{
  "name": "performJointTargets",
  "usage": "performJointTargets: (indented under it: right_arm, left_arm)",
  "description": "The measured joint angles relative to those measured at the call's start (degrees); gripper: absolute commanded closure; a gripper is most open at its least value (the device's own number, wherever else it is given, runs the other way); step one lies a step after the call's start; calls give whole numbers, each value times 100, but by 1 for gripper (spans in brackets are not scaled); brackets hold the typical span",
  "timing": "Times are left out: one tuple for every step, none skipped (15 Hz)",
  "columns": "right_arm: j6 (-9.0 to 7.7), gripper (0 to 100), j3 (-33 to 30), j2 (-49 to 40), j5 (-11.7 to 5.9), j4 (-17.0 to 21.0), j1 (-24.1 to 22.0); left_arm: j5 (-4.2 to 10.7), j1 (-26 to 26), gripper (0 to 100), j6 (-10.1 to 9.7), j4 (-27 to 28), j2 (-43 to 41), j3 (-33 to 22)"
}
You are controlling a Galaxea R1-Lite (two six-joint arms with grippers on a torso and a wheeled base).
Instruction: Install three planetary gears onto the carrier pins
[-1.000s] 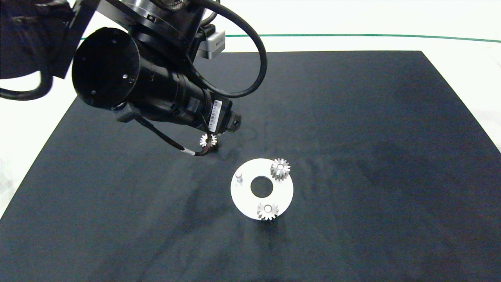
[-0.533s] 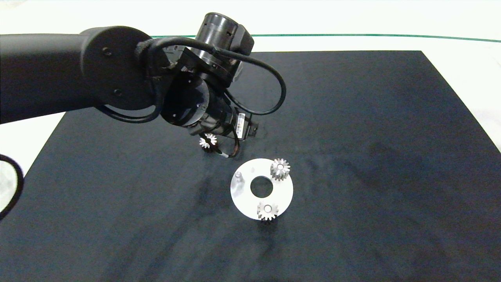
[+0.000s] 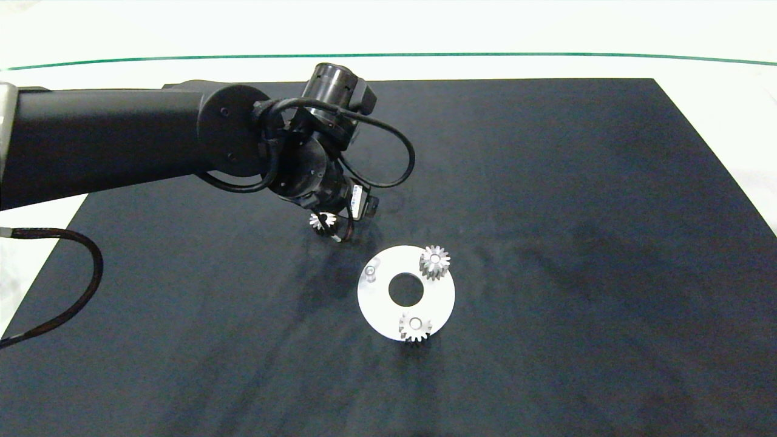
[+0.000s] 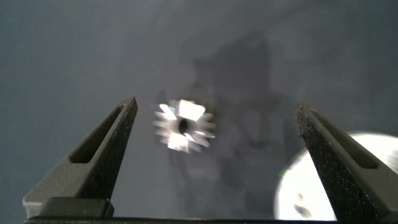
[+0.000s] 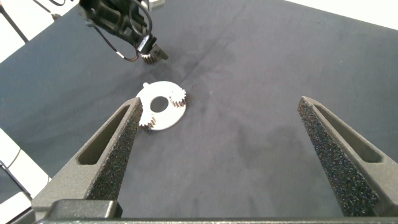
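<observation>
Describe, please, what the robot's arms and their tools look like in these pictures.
The left arm is glossy black and tubular, with round joint housings, looping black cables and a small white label near the wrist. Each tool, left tool and right tool, has two dark grey wedge-shaped fingers with grainy pads.

Glossy black tubular arm, looping black cables, white barcode label.

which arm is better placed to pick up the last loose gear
Left. The left gripper is open right over the loose gear, which lies between its fingers on the black mat, close to the white disc with its bare pin. The right gripper is open but far off.
</observation>
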Motion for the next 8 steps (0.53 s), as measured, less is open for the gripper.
performJointTargets:
  right_arm:
    - [-11, 0, 0, -33, -2, -1, 0]
    - [-39, 0, -2, -55, -6, -4, 2]
    - [-72, 0, -5, -77, -2, -9, 2]
    - [-76, 0, -7, -88, 0, -6, 2]
    - [-76, 0, -7, -94, 0, -4, 2]
    - [-76, 0, -7, -102, 2, -4, 2]
    - [-76, 0, -7, -113, 2, -6, 2]
    - [-76, 0, -10, -124, 2, -6, 2]
  left_arm:
    - [-9, 52, 0, 6, 0, 11, 11]
    - [-6, 116, 0, 9, 0, 16, 17]
    - [-6, 166, 0, 4, 5, 20, 34]
    - [-9, 206, 0, 0, 13, 20, 63]
    - [-11, 236, 0, 1, 27, 13, 96]
    - [-11, 250, 0, 1, 39, -6, 155]
    - [-12, 256, 0, 0, 55, -22, 221]
    - [-12, 280, 0, -7, 69, -33, 273]
